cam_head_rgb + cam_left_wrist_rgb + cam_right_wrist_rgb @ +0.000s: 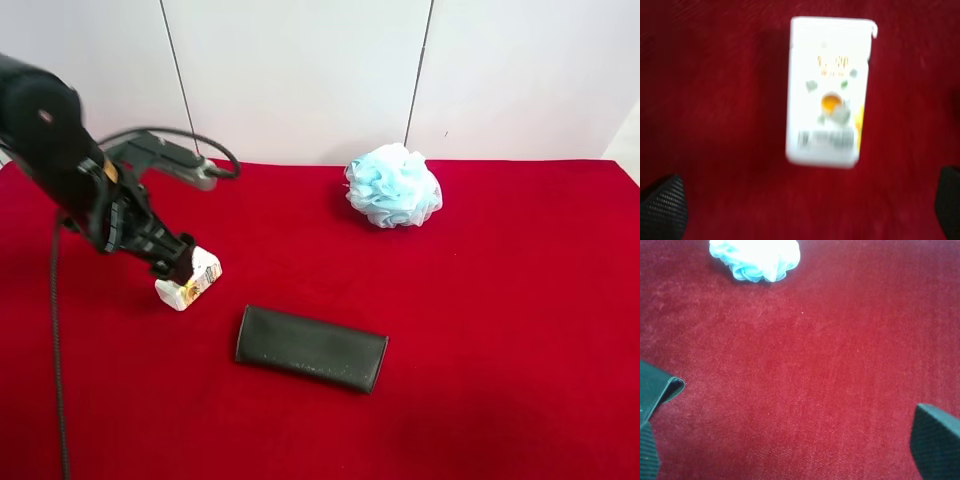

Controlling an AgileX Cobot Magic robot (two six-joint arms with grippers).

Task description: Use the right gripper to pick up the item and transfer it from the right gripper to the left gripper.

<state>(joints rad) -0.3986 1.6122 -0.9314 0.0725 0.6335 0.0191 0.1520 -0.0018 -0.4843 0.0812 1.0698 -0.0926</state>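
You had the left gripper [805, 210] over the red cloth [715, 100] with its jaws spread wide, one black fingertip [662, 205] at each lower corner. The item [826, 92] lay flat on the cloth between and beyond them, untouched, its print blurred.

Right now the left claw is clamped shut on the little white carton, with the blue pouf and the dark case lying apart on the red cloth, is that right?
Not quite. The left gripper is open: the left wrist view shows its fingertips spread wide, the carton lying free on the red cloth between them. The blue pouf and the dark case do lie apart.
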